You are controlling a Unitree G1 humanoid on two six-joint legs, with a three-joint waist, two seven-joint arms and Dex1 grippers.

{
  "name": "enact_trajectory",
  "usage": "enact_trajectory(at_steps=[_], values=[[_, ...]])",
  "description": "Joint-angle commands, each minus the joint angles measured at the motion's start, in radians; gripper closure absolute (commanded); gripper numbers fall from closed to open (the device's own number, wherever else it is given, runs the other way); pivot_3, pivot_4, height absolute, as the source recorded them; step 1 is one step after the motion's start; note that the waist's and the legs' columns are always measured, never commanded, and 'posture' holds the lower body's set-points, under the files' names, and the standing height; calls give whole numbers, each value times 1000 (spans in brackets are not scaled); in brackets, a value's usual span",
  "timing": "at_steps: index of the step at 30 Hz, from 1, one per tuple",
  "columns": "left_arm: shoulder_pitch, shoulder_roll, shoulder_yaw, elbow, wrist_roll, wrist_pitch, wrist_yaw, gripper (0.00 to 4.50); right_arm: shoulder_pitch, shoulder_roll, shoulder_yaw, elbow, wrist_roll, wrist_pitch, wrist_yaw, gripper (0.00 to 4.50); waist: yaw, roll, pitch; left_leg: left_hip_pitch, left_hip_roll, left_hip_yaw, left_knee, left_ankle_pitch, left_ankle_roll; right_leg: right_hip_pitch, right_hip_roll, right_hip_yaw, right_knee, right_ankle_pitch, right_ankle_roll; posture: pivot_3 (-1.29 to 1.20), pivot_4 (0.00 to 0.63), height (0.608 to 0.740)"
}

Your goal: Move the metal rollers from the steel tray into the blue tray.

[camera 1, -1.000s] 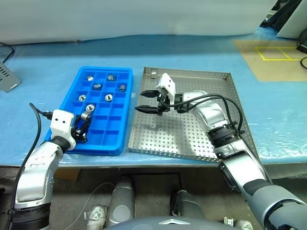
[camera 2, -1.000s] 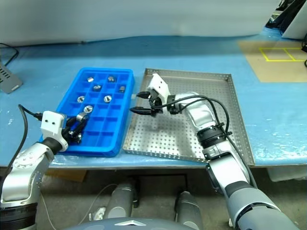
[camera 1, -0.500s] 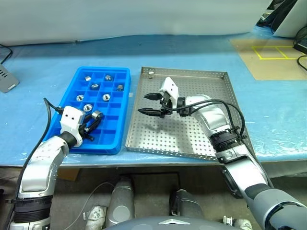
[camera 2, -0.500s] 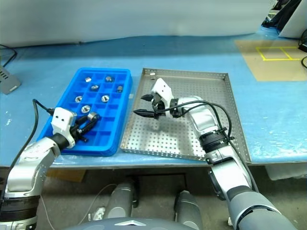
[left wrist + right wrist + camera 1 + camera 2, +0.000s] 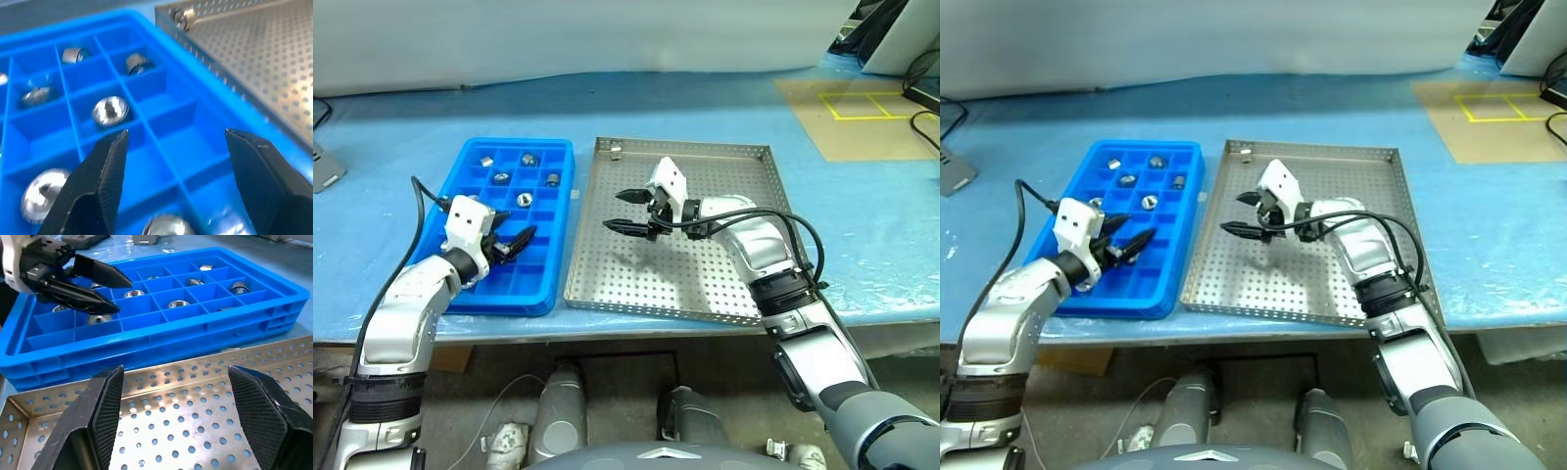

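The blue tray point(image 5: 546, 257) lies left of the steel tray point(image 5: 724, 264). Several metal rollers point(image 5: 524, 198) sit in the blue tray's compartments, seen close in the left wrist view point(image 5: 110, 110). One roller point(image 5: 616, 152) rests in the steel tray's far left corner. My left gripper point(image 5: 517, 245) hovers open over the near part of the blue tray, nothing between its fingers; a roller point(image 5: 166, 226) lies in a compartment just below it. My right gripper point(image 5: 613, 211) hangs open and empty above the left half of the steel tray, pointing toward the blue tray.
Both trays sit on a blue-covered table point(image 5: 401, 127). A brown board with yellow tape point(image 5: 862, 117) lies at the far right. A grey device point(image 5: 321, 166) sits at the far left edge. A black cable point(image 5: 419, 211) trails from my left wrist.
My left gripper was shut on a roller; it has opened, let the roller go over the blue tray, and risen slightly forward. The right gripper stays open, shifted a little to the right.
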Motion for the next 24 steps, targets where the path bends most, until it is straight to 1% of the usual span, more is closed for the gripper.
enact_trajectory(at_steps=[1,4,6,8,10,12,14,20,24], values=[[-32,-9,-24,-52,-23,6,3,1180,-15,0,-38,-31,-1,-20,-38,942,-5,0,0,0,0,0,0,0,0,0,0,0,0,0,0,85,150,740],[-61,-19,-38,-41,-21,-1,13,1180,-14,0,-52,-32,-2,-19,-61,942,-16,0,0,0,0,0,0,0,0,0,0,0,0,0,0,72,150,740],[-72,-19,-58,-51,-30,9,-5,1180,6,-29,-67,-63,12,1,-50,942,-20,0,0,0,0,0,0,0,0,0,0,0,0,0,0,64,150,740],[-63,0,-85,-77,-50,24,-53,1180,52,-87,-81,-117,24,32,-22,942,-17,0,0,0,0,0,0,0,0,0,0,0,0,0,0,64,150,740],[-45,29,-118,-98,-55,18,-109,1180,101,-153,-90,-168,32,63,9,942,-15,0,0,-1,0,0,0,0,0,1,0,0,-1,0,0,12,150,740],[-29,53,-160,-87,-37,-27,-166,1180,164,-236,-100,-236,46,94,53,942,-17,0,0,-1,0,1,1,-1,1,1,0,0,-2,0,0,-26,150,740],[-34,56,-186,-60,-25,-65,-197,1180,212,-297,-110,-297,60,118,79,942,-20,0,0,-1,0,1,1,-1,1,1,0,0,-2,0,0,-66,150,740],[-139,-2,-272,53,15,-159,-233,1180,301,-391,-138,-407,47,149,63,942,-57,0,0,7,0,3,1,-2,3,4,1,4,1,0,-1,-162,150,740],[-185,-56,-334,109,39,-202,-252,1180,380,-464,-181,-401,35,151,55,942,-74,0,0,12,-1,5,1,-2,4,7,0,7,0,1,-1,-226,150,740]])
